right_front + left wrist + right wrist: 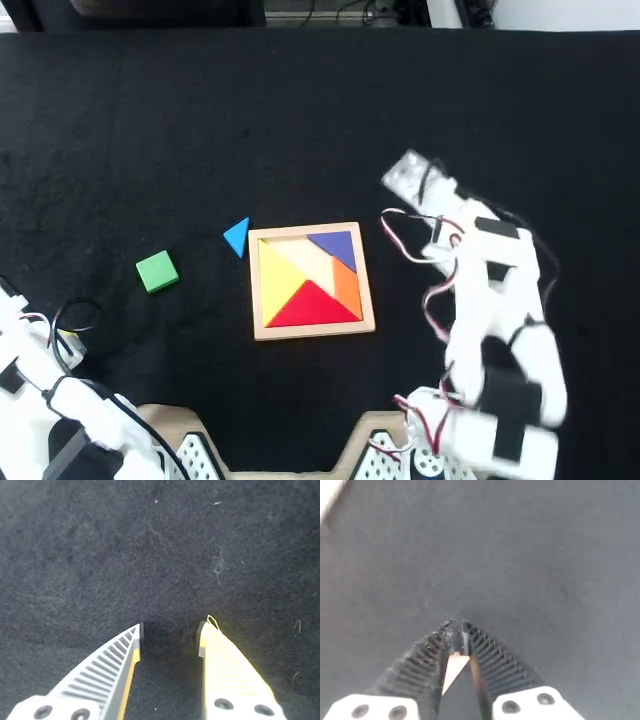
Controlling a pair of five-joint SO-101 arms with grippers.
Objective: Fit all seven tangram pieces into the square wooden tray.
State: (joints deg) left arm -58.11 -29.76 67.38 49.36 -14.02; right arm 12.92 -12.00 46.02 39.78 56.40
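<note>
Tray [315, 331] mostly filled; green square [157, 271], blue triangle [237, 238] sat left of it, unplaced. Left claw [170, 630] spread, right claw [457, 626] pressed together.

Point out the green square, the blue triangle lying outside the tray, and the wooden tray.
green square [157, 271], high view, top face.
blue triangle [237, 237], high view, its middle.
wooden tray [315, 330], high view, near rim.

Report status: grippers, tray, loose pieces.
Left gripper open over bare cloth. Right gripper shut. Tray partly filled; green square and blue triangle lie outside, on its left. Nothing blocking.
</note>
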